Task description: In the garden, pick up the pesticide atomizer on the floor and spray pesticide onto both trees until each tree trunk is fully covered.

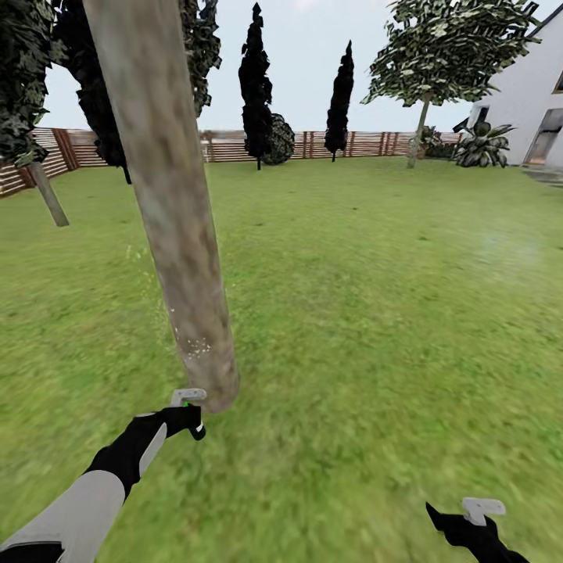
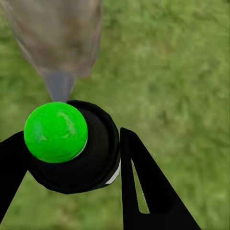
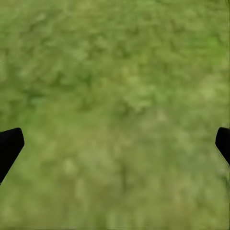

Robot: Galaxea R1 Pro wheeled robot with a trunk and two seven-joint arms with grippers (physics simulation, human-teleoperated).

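Your left gripper (image 2: 72, 158) hides most of the atomizer (image 2: 72, 148); in the head view the bottle is too small to make out. The trunk (image 1: 168, 195) runs off the top edge, crown unseen. Your right gripper (image 3: 115, 143) shows just two fingertips (image 3: 9, 143) at the edges. The grass (image 3: 115, 96) below is blurred.

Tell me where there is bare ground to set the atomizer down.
Open grass runs from the tree trunk right to the house and back to the fence. It is crowded at the trunk's base, where the left gripper holds the atomizer.
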